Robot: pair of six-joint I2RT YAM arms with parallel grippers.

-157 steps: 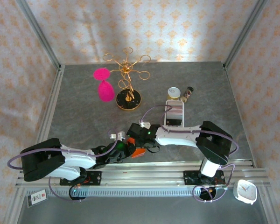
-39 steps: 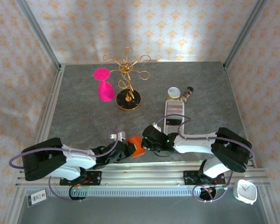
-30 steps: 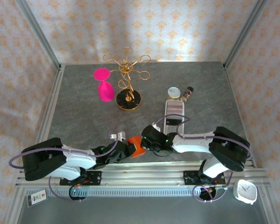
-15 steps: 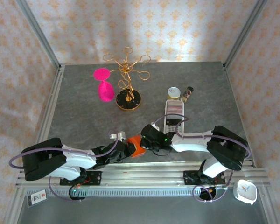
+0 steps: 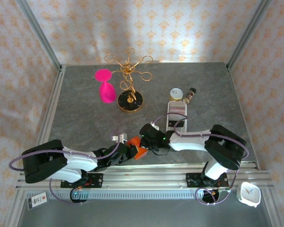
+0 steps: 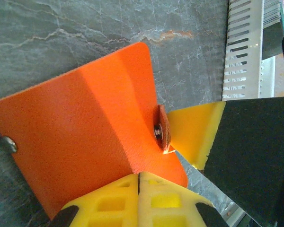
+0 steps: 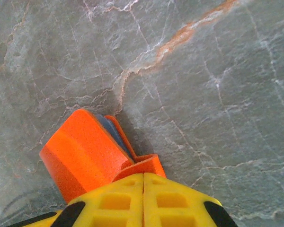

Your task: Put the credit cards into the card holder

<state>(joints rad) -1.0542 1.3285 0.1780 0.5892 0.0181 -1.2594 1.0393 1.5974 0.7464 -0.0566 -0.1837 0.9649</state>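
Pincers first: the left gripper (image 6: 138, 182) was clenched on the near edge of the card holder (image 6: 85, 123), its yellow fingers pressed flat together over the orange cover. The right gripper (image 7: 143, 182) was clamped just as tight on a thin orange flap at the other side, with a sliver of grey-blue lining showing between the leaves. Neither held a card, so to my eye the step in hand was spreading the wallet open between the two arms. The credit cards (image 5: 178, 109) seemed to stand in the far end of the white slotted tray (image 6: 244, 52), just beyond the right wrist. Next, I reckoned, one gripper had to pin the holder open while the other let go and pinched a card by its edge. The wallet lay close to the near rail (image 5: 146, 177), so there was little slack towards the bases. With the tray so near the right arm, any swing there wanted care. Bare table (image 5: 85, 118) lay open to the left, and the gold stand (image 5: 129, 82) and pink glass (image 5: 105, 87) stood well apart.
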